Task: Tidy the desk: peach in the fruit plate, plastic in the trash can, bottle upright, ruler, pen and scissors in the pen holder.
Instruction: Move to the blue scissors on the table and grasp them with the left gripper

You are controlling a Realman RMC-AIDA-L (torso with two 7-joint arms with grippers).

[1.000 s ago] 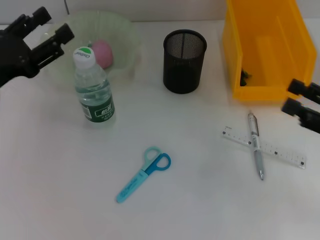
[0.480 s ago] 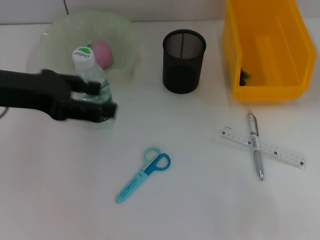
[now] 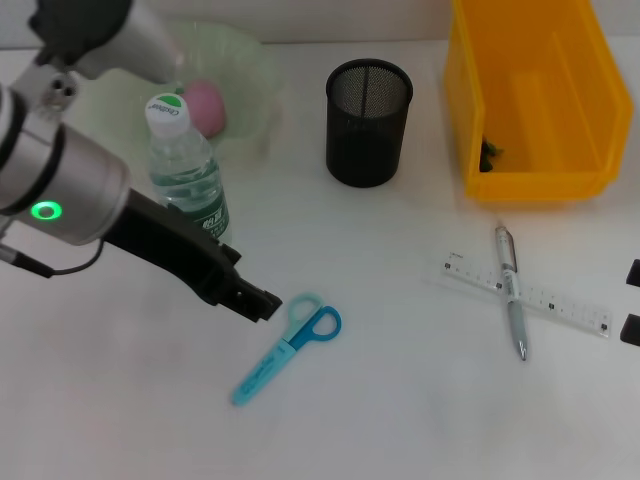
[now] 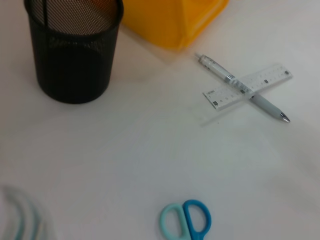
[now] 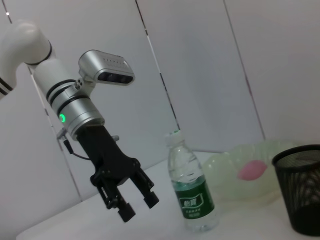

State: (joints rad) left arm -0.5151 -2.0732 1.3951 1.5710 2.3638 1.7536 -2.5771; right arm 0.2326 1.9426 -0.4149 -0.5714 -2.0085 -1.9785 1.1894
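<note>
My left gripper (image 3: 258,300) hangs open just left of the handles of the blue scissors (image 3: 290,345), which lie flat on the white desk; the right wrist view shows its fingers spread (image 5: 137,206). The scissors' handles show in the left wrist view (image 4: 186,225). The water bottle (image 3: 187,172) stands upright beside the arm. The pink peach (image 3: 204,106) lies in the green plate (image 3: 250,70). The pen (image 3: 511,290) lies crossed over the clear ruler (image 3: 560,305). The black mesh pen holder (image 3: 368,122) stands at the back. My right gripper (image 3: 632,300) shows only at the right edge.
A yellow bin (image 3: 535,175) stands at the back right with a small dark thing (image 3: 487,152) in it. The left arm's grey forearm (image 3: 60,180) passes in front of the plate and beside the bottle.
My left arm has swung from the plate at the back left, past the bottle, down to the scissors. My right gripper has drawn back to the right edge.
</note>
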